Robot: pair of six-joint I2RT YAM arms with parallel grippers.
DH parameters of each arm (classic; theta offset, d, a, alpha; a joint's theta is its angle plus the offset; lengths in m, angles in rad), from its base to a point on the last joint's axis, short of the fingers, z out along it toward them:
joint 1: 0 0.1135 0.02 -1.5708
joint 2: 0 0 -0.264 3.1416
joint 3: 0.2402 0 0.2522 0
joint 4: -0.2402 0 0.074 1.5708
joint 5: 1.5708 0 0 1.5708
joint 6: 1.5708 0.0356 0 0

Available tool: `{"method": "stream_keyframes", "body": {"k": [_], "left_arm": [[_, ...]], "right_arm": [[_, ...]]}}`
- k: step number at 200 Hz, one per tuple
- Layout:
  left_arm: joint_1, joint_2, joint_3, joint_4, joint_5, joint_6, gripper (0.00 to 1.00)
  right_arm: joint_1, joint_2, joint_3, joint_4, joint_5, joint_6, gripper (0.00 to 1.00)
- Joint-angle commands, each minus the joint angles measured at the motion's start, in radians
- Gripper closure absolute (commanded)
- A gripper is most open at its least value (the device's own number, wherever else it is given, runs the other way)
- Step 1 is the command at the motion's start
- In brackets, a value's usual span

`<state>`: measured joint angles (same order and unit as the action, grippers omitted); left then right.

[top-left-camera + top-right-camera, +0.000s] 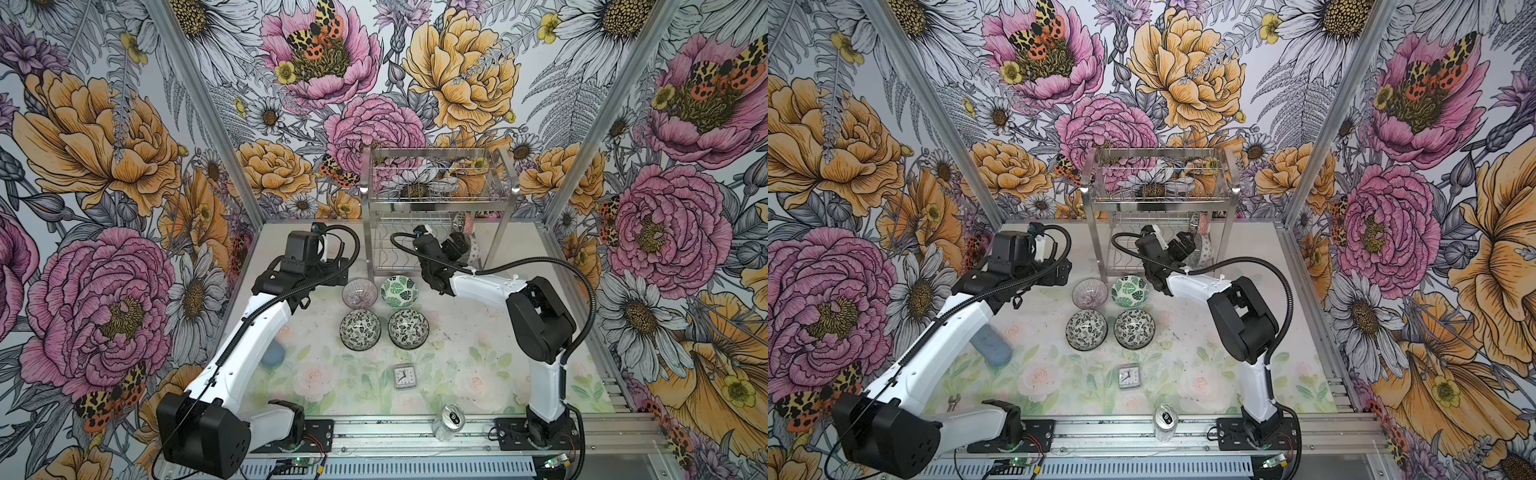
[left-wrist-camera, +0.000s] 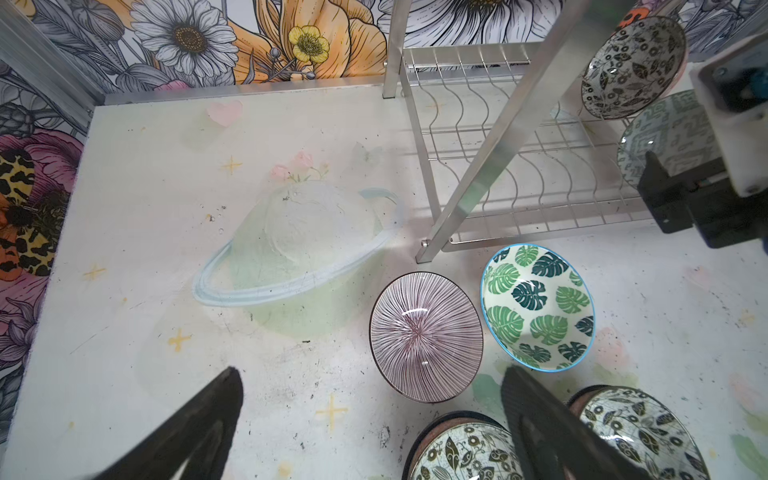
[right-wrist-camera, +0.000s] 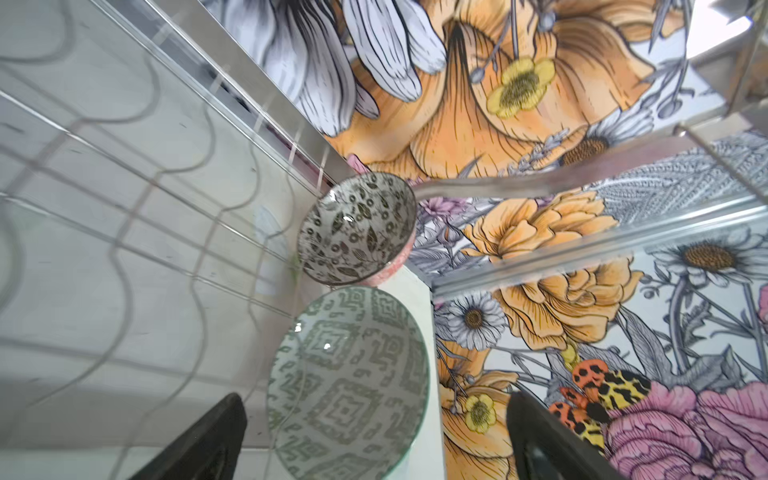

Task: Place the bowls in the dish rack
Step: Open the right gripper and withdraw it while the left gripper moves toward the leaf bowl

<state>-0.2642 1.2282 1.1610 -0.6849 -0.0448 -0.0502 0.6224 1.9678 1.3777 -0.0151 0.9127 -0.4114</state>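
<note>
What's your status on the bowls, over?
Both jaws open, nothing gripped. Floral bowl and geometric bowl stand in dish rack lower tier. Four bowls grouped on table. Right gripper blocks the rack.

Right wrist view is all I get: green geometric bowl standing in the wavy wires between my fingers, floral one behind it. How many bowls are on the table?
Observer: Four in plain view, in front of the dish rack: a pink striped bowl, a green leaf bowl and two black-and-white floral bowls.
Operator: Left gripper?
Observer: The left gripper is open and empty, above the table to the left of the dish rack.
Operator: Anything hidden?
Observer: A blue thing shows from under the left arm; I cannot tell whether it is a bowl.
</note>
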Motion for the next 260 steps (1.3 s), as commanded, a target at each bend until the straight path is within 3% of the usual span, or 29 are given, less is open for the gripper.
{"method": "stream_keyframes", "body": {"k": [1, 45, 82, 120, 202, 260], "left_arm": [[-0.051, -0.014, -0.004, -0.011, -0.036, -0.022, 0.01], [-0.172, -0.013, -0.011, -0.042, -0.188, -0.084, 0.01], [-0.218, -0.028, -0.089, -0.037, -0.222, -0.205, 0.01], [-0.24, -0.041, -0.183, -0.014, -0.216, -0.282, 0.01], [-0.257, -0.129, -0.381, 0.105, -0.216, -0.382, 0.03], [-0.257, -0.137, -0.434, 0.136, -0.221, -0.41, 0.07]], "right_arm": [[0.026, -0.084, -0.048, -0.008, -0.12, 0.047, 0.0], [0.041, -0.29, -0.197, -0.068, -0.252, 0.233, 0.0], [0.041, -0.496, -0.334, -0.109, -0.36, 0.406, 0.0], [0.039, -0.635, -0.437, -0.133, -0.401, 0.493, 0.0], [0.012, -0.716, -0.495, -0.181, -0.405, 0.577, 0.0], [-0.039, -0.748, -0.445, -0.262, -0.446, 0.618, 0.0]]}}
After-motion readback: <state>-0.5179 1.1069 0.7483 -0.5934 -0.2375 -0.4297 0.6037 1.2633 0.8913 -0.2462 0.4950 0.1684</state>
